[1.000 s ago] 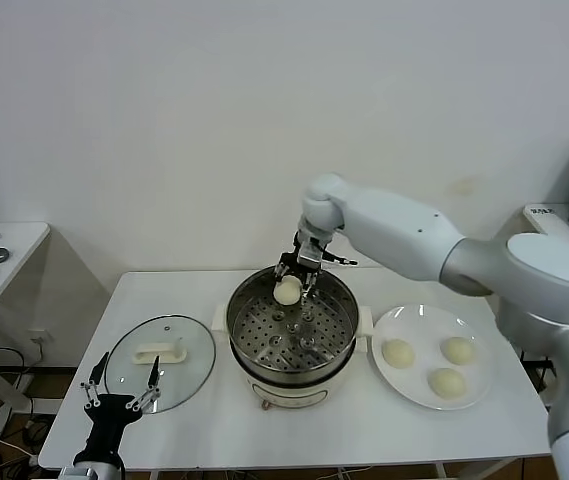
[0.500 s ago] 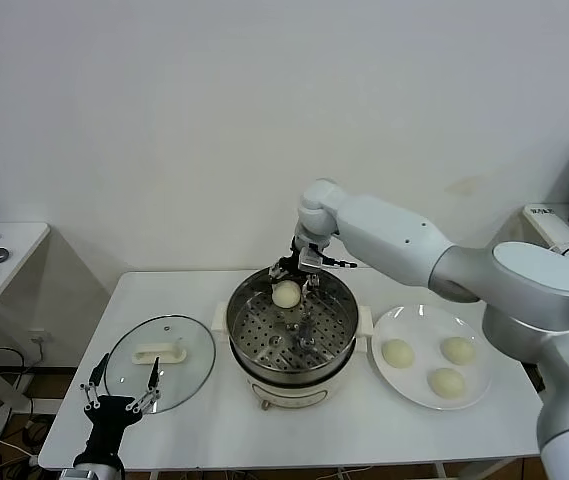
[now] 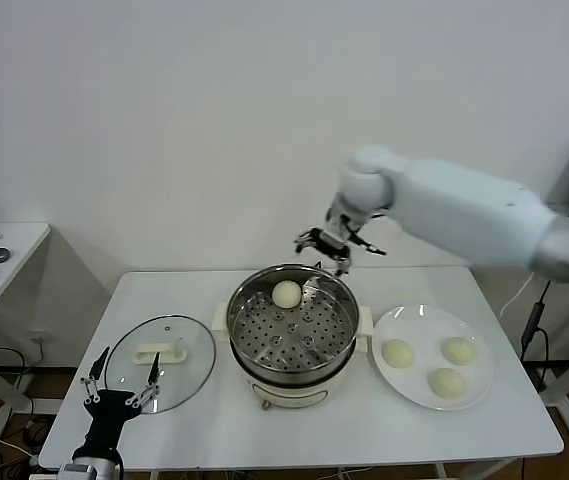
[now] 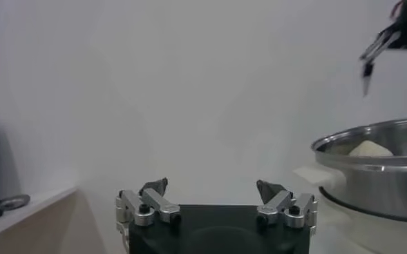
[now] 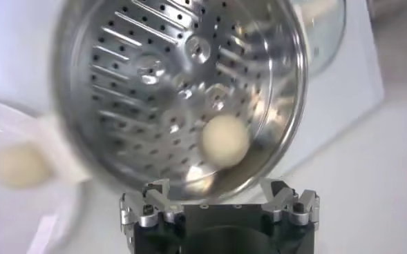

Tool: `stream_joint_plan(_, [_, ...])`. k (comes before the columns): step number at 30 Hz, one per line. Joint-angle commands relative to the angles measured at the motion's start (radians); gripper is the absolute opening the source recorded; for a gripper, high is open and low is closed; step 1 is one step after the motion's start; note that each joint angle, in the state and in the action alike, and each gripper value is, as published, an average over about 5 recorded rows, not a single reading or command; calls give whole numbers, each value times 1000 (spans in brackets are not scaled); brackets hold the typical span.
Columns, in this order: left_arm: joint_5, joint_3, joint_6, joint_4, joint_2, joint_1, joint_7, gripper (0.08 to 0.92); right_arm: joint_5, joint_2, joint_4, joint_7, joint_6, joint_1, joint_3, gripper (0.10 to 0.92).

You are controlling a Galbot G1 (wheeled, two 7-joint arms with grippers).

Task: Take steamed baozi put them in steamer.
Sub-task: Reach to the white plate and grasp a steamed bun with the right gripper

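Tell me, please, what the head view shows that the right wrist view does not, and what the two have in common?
Only the head view shows all three baozi waiting on the white plate, the right gripper raised behind the steamer with jaws open and empty, and the left gripper parked low by the glass lid. Only the right wrist view looks straight down onto the perforated tray. Both show one baozi lying free on that tray near the far rim, plus at least one bun on the plate.

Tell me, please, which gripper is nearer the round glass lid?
Left. The left gripper sits at the round glass lid's near edge; the right gripper hangs beyond the steamer.
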Motion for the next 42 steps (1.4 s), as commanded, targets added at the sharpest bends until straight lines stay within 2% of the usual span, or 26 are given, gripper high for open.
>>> stream_joint_plan(1, [2,1,1,-1,5,-3,2,823,130,-367,269,-42,-521,61,-62,823])
stream_joint_plan(8, [2,-2,1,1,7,-8,4,823,16,-451,160,-27,-496,-255,114,823])
stream_joint_plan(17, [3,-25,2,0,-2,2,5,823,-95,-372,26,-28,-404,-501,293,823])
stream_joint_plan(42, [17,-48,-5,2,-6,21,4,823,-191,-160,-172,40,-310,-689,415,823])
